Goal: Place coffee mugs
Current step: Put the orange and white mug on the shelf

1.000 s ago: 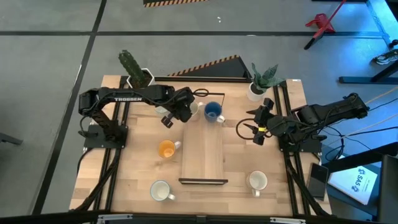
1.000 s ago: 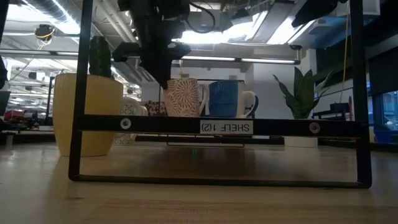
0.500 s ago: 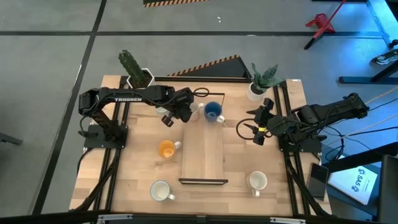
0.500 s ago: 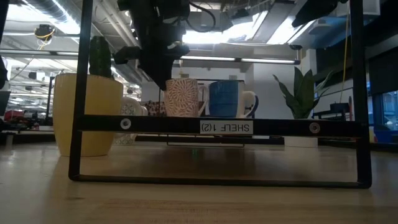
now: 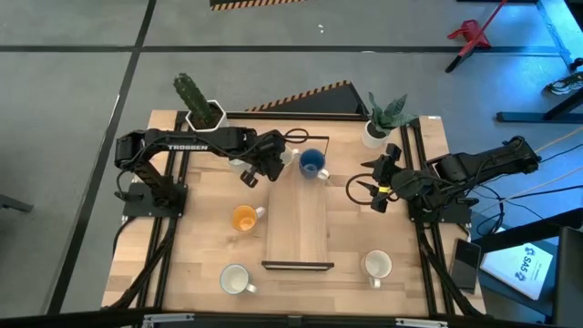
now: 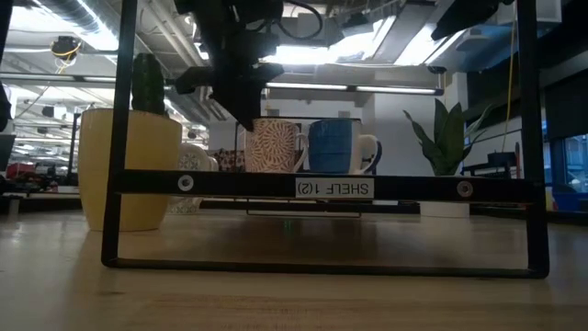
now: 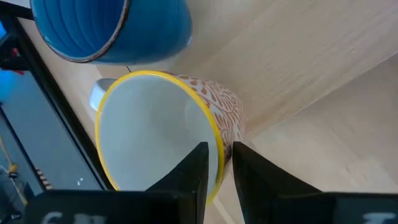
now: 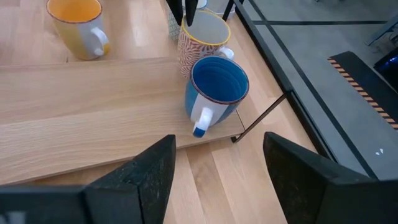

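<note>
Loosened since a second ago, the left gripper (image 7: 216, 163) narrowly straddles the patterned mug (image 7: 180, 130)'s rim, a hard, slick, chippable hold; the right gripper (image 8: 219, 163) waits wide.

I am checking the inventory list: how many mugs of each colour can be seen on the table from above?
White mugs: 2
Blue mug: 1
Orange mug: 1
Patterned mugs: 2
Total: 6

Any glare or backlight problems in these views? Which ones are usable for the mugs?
Low view: bright ceiling lights behind leave the left gripper a black silhouette, but the patterned mug and blue ceramic mug read fine. Left wrist view: evenly lit, yellow rim clear. Right wrist view: soft light, the right gripper's own fingers blurred. High view: no glare.
</note>
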